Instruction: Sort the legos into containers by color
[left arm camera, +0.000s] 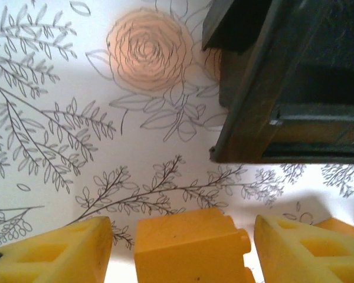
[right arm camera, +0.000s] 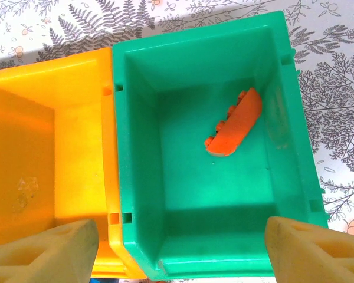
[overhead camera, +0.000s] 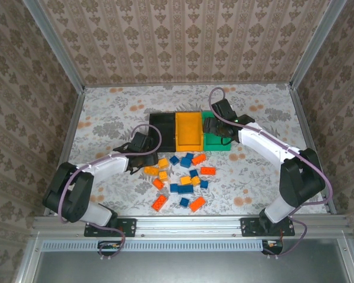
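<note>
The containers stand in a row at mid-table: the black bin (overhead camera: 161, 127), the yellow-orange bin (overhead camera: 187, 131) and the green bin (overhead camera: 217, 141). Several loose legos in blue (overhead camera: 182, 188), red-orange (overhead camera: 196, 204) and yellow-orange (overhead camera: 163, 163) lie scattered in front of them. My left gripper (left arm camera: 182, 231) is low over the table, open, its fingers on either side of a yellow-orange brick (left arm camera: 189, 247) with a narrow gap on each side. My right gripper (right arm camera: 183, 250) hangs open above the green bin (right arm camera: 133, 153), where one red-orange brick (right arm camera: 236, 124) lies on the floor. The yellow-orange bin (right arm camera: 76, 76) beside it holds no bricks.
The black bin's corner (left arm camera: 271, 88) rises just ahead and to the right of my left gripper. Patterned walls enclose the table on the far side, left and right. Open flowered tabletop (overhead camera: 106, 118) stretches to the left of the bins.
</note>
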Controlling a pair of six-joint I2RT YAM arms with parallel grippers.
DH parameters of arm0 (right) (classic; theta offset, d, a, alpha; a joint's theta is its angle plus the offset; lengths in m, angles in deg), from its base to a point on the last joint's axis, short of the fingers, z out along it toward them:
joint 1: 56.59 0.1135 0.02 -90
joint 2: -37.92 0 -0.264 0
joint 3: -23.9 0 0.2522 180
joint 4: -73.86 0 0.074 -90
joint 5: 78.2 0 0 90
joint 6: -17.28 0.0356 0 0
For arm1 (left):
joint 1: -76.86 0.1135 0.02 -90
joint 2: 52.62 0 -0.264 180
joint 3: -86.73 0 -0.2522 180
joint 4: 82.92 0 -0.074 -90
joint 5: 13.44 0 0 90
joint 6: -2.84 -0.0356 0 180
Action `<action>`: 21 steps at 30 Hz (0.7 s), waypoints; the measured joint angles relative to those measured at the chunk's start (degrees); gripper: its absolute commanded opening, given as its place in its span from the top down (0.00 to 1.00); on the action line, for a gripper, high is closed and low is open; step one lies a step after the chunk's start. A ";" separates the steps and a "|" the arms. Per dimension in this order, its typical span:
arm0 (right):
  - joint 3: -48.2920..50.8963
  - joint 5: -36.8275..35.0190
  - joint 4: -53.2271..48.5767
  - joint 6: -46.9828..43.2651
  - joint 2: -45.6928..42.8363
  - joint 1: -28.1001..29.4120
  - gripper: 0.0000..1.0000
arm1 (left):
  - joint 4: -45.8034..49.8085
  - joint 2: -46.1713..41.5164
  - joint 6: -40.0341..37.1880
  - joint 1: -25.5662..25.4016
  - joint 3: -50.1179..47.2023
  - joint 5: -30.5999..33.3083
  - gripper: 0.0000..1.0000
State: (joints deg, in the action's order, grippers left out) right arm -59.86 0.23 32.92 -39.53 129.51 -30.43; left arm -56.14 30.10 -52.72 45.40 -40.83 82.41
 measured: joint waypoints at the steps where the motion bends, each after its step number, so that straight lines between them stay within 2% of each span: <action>1: 0.00 -0.02 0.00 0.00 -0.13 -0.02 0.24 | -0.20 0.09 0.00 -0.02 -0.42 0.00 0.36; 9: -0.02 -0.44 -0.24 0.00 -1.22 -0.13 0.24 | -2.38 1.01 0.22 -0.33 -1.44 0.63 0.62; 12: -0.02 -0.50 -0.24 0.02 -2.03 -0.17 0.24 | -2.19 0.44 0.31 -0.66 -1.57 0.66 0.67; 15: -0.02 -0.52 -0.24 0.02 -2.86 -0.17 0.24 | -0.13 -2.95 0.26 -0.76 -1.57 0.74 0.68; 21: 1.88 -0.42 0.02 0.28 -5.44 -0.17 0.24 | 6.38 -15.78 0.15 -2.54 2.23 0.85 0.67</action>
State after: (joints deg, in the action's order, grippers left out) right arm -57.98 -0.18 32.94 -39.25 124.07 -30.61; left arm -49.76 14.32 -52.57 42.86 -38.60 83.26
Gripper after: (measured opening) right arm 0.764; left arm 0.437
